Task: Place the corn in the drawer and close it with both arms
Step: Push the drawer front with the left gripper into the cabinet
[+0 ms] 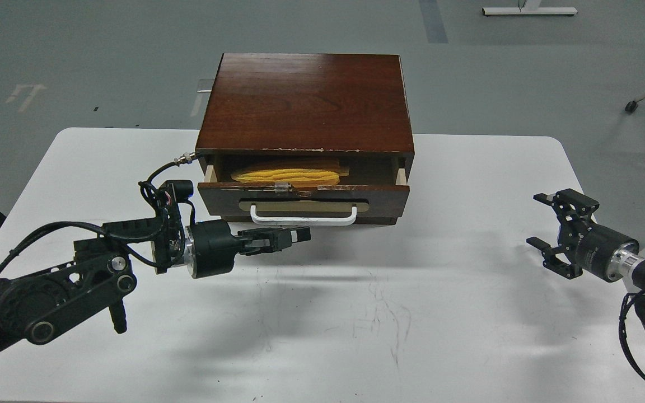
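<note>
The dark brown cabinet (305,103) stands at the back middle of the white table (468,313). Its drawer (303,197) is partly open, pulled out a little. The yellow corn (286,176) lies inside it, left of centre, pointing left. The white bar handle (303,217) is on the drawer front. My left gripper (300,235) is shut and empty, just below and in front of the handle, apart from it. My right gripper (546,226) is open and empty, well to the right of the cabinet.
A loose cable with a metal plug (185,158) on my left arm lies close to the cabinet's left front corner. Grey floor lies beyond the table, with a white stand base (529,10) far back.
</note>
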Available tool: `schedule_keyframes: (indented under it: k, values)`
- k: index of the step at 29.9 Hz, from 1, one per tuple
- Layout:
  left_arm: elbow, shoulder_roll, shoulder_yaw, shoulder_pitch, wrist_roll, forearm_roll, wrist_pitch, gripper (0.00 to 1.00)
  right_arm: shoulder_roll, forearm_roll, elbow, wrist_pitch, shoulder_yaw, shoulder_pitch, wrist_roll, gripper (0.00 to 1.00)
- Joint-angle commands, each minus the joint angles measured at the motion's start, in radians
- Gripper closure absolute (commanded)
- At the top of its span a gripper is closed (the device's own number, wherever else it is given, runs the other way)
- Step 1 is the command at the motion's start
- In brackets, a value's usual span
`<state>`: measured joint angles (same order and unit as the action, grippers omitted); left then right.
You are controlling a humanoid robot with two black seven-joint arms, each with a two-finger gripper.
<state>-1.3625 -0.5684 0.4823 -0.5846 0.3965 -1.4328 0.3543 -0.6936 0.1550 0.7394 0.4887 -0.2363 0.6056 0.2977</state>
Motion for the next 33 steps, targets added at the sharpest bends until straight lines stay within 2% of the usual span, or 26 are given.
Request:
schedule_keyframes:
  k: [1, 33]
  values:
    - [0.022, 0.004, 0.004, -0.003, -0.002, 0.002, -0.001, 1.00, 0.000, 0.001, -0.002, 0.000, 0.000, -0.001, 0.000, 0.04]
    - [0.192, 0.104, 0.004, -0.093, 0.001, 0.002, -0.003, 1.00, -0.001, 0.008, -0.020, 0.000, 0.000, -0.010, 0.001, 0.04]
